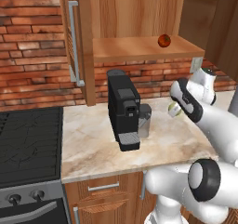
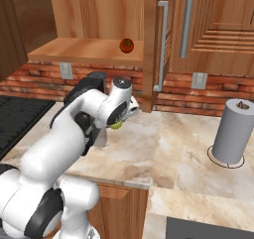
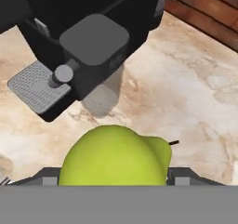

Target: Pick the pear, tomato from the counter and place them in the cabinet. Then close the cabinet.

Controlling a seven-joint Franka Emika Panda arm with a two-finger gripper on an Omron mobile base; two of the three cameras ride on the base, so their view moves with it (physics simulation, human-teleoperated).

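Left base view from behind-left, right base view from behind-right, both angled down over counter (image 1: 93, 144) and open cabinet (image 1: 139, 46), hand view close above coffee machine (image 3: 88, 42)

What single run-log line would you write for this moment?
pincer: shut on pear, above counter | tomato: on cabinet shelf | cabinet: open | coffee machine: on counter

tomato (image 1: 164, 41) on cabinet (image 1: 139, 48) shelf | pear (image 3: 115, 156) above counter (image 1: 97, 144), right of coffee machine (image 1: 123, 108)
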